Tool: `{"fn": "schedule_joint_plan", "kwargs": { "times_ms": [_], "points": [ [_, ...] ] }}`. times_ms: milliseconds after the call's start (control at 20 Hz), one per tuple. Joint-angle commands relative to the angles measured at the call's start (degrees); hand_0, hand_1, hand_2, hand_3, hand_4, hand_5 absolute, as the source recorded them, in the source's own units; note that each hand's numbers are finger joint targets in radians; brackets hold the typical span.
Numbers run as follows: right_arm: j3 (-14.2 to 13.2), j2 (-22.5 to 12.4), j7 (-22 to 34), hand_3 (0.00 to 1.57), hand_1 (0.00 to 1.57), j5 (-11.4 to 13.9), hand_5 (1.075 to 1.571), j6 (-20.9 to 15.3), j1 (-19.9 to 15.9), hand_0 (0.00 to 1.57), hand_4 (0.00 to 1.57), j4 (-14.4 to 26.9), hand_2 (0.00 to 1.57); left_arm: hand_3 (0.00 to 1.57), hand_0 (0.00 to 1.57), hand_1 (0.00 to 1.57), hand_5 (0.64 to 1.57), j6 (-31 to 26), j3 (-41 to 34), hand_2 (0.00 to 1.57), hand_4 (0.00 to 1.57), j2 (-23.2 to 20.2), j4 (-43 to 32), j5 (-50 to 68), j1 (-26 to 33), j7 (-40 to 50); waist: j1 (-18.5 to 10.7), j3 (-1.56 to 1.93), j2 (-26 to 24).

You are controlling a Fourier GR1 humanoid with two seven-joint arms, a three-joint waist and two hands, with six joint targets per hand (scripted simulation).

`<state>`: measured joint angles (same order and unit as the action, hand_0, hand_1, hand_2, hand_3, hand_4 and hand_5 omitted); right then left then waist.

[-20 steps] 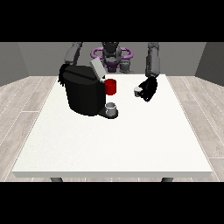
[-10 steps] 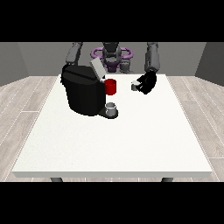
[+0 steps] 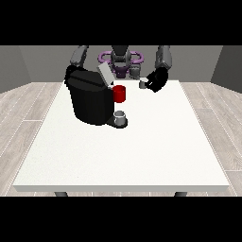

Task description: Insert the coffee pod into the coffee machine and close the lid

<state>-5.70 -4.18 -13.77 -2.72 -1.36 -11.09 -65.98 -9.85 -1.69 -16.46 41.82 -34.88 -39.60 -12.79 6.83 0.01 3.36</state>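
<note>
Black coffee machine [image 3: 90,101] near the table's [image 3: 142,151] far left corner, its grey lid [image 3: 105,74] raised, a red part [image 3: 119,93] at its front and a grey cup [image 3: 121,116] on its base. The hand at the view's right [image 3: 157,80], above the far edge, has its fingers curled round a small grey coffee pod [image 3: 142,84], held well apart from the machine. The hand at the view's left [image 3: 69,74] lies behind the machine; whether it is open I cannot tell.
</note>
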Motion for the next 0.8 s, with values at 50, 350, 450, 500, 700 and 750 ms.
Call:
{"fn": "schedule_joint_plan", "kwargs": {
  "times_ms": [50,350,450,500,700,750],
  "points": [
    [-1.3,-2.1,-4.2,0.00,0.00,-0.8,1.571,3.2,2.7,0.00,0.31,3.5,0.00,1.26,1.26,1.26,1.571,-3.1,-1.1,1.31,0.58,1.1,3.3,1.6,-2.0,4.5,-1.4,0.01,-2.0],
    [-2.2,-2.3,-1.1,0.00,0.00,-2.3,1.571,3.1,1.4,0.00,0.20,3.1,0.00,1.40,1.46,1.46,1.571,-5.9,0.4,1.45,0.62,3.5,6.0,1.1,-5.0,8.8,0.1,0.00,-4.0],
    [-1.4,-1.0,-1.3,0.00,0.00,-1.2,1.571,1.3,-1.3,0.00,0.19,3.4,0.00,1.35,1.36,1.36,1.571,-5.2,-1.3,1.40,0.66,5.4,6.2,2.6,-8.5,11.8,0.2,-0.01,-2.1],
    [-2.5,-1.1,-3.7,0.00,0.00,-1.7,1.571,1.3,-0.1,0.00,0.21,5.4,0.00,1.36,1.36,1.36,1.571,-6.5,-1.2,1.41,0.66,6.4,7.6,3.4,-8.0,13.0,-1.1,0.00,-2.6],
    [-4.2,-3.6,-6.3,0.00,0.00,-3.6,1.571,5.3,-0.5,0.00,0.23,7.4,0.00,1.37,1.41,1.41,1.571,-5.4,-3.2,1.44,0.62,5.1,8.0,3.7,-13.3,15.9,1.0,0.02,0.9],
    [-4.9,-3.6,-6.1,0.00,0.00,-4.7,1.571,5.7,-1.1,0.00,0.26,7.2,0.00,1.33,1.46,1.46,1.571,-6.0,-3.1,1.45,0.62,4.5,8.5,3.7,-12.9,15.4,0.6,0.01,0.4]
  ]
}}
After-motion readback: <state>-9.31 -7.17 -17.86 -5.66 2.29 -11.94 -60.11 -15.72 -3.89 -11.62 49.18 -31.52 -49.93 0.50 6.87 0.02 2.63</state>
